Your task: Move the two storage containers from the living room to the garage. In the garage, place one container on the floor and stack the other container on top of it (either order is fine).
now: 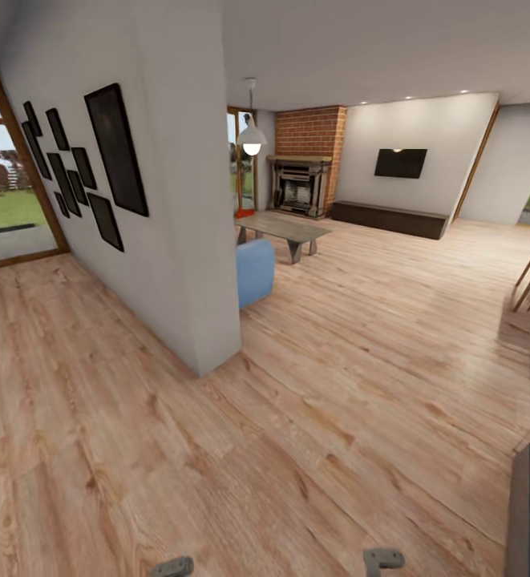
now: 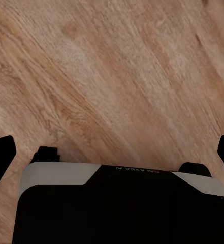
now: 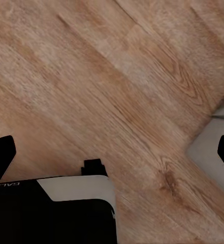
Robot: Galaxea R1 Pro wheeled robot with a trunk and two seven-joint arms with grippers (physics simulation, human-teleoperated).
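We see a matt wood-plank floor (image 1: 361, 385), a smooth painted wall (image 1: 176, 240) and a rough brick chimney (image 1: 311, 132).

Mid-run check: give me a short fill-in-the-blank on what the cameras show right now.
1. The floor under the robot is light ____ planks.
2. The fireplace stands against a chimney of red ____.
3. The seat showing past the wall's end is ____ in colour.
4. The lamp hanging from the ceiling is switched ____.

Missing words: wood; brick; blue; on

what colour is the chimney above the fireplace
Red-brown brick chimney, clearest in the head view.
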